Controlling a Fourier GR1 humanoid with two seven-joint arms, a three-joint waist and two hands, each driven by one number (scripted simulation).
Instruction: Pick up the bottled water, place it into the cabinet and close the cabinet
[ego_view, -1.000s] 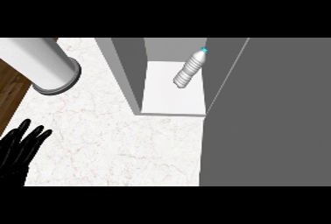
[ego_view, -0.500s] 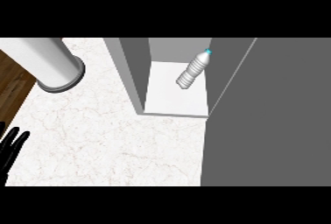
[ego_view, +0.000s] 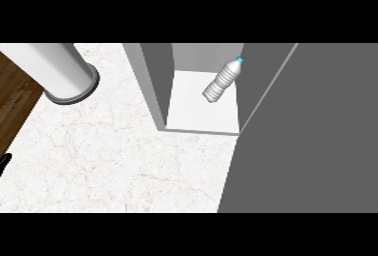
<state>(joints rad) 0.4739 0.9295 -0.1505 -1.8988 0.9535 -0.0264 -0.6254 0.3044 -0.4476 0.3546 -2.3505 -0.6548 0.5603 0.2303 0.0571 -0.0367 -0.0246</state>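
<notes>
The bottled water (ego_view: 222, 81) is tilted inside the cabinet (ego_view: 151, 75) at about one o'clock, on its white shelf floor (ego_view: 199, 112), its blue cap toward twelve o'clock and close to the right wall. The grey cabinet door (ego_view: 310, 140) fills the view from two to five o'clock, its edge running beside the opening. A white marble surface (ego_view: 118, 160) spreads across the middle and down toward seven o'clock. A pale cylinder (ego_view: 63, 67) with a dark base ring rests on it at ten o'clock, beside a strip of brown wood floor (ego_view: 15, 95). A sliver of a black robot hand (ego_view: 4, 162) shows at the edge at eight o'clock; its fingers cannot be made out.
</notes>
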